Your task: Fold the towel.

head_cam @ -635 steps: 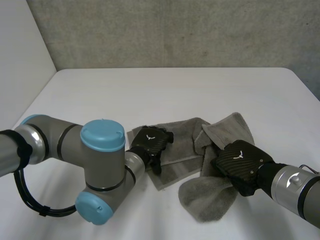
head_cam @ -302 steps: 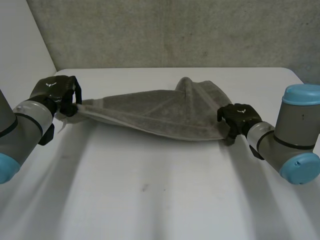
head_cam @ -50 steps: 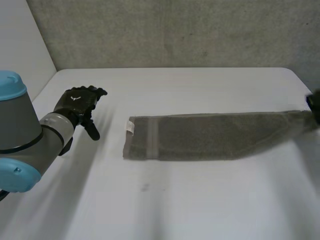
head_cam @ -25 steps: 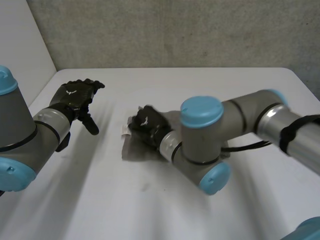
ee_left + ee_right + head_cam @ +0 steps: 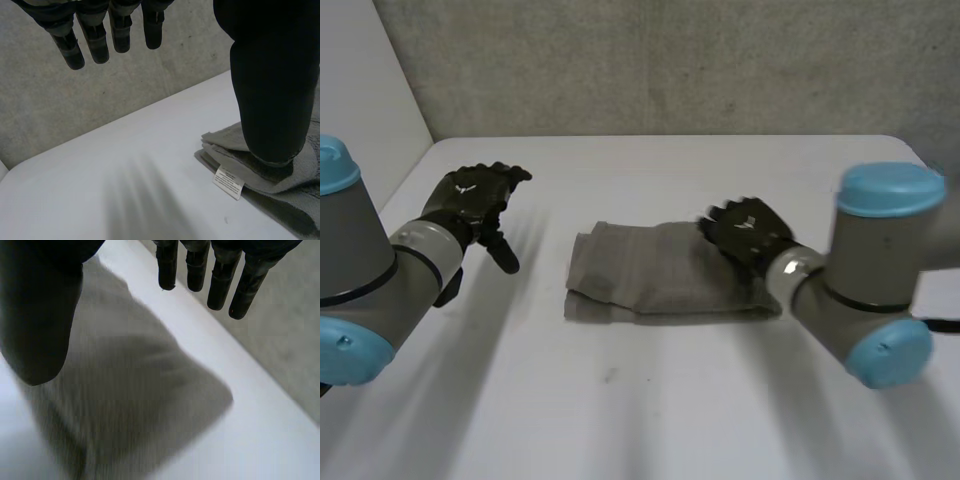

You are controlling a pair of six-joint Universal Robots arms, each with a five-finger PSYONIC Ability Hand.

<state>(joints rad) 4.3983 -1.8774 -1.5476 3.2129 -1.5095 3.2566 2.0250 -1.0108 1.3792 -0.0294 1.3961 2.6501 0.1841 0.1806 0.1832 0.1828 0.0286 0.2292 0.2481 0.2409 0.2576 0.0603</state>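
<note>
The grey towel (image 5: 655,285) lies folded into a short strip on the white table (image 5: 650,410), middle of the head view. My right hand (image 5: 748,235) hovers over its right end, fingers straight and spread, holding nothing; in the right wrist view the towel (image 5: 125,415) lies below the fingers (image 5: 220,285). My left hand (image 5: 475,195) is raised at the table's left side, well apart from the towel, fingers relaxed and open. In the left wrist view the towel's end (image 5: 260,180) with its white label (image 5: 228,182) lies beyond the thumb (image 5: 272,85).
A grey concrete wall (image 5: 650,65) runs along the table's far edge. The right arm's elbow (image 5: 880,300) stands low over the table right of the towel. The left arm (image 5: 360,290) fills the near left.
The right hand carried the towel's right end over to the left end, let go and drew back right, leaving the strip folded to half its length. The left hand had already let go of the towel and lifted clear at the left.
</note>
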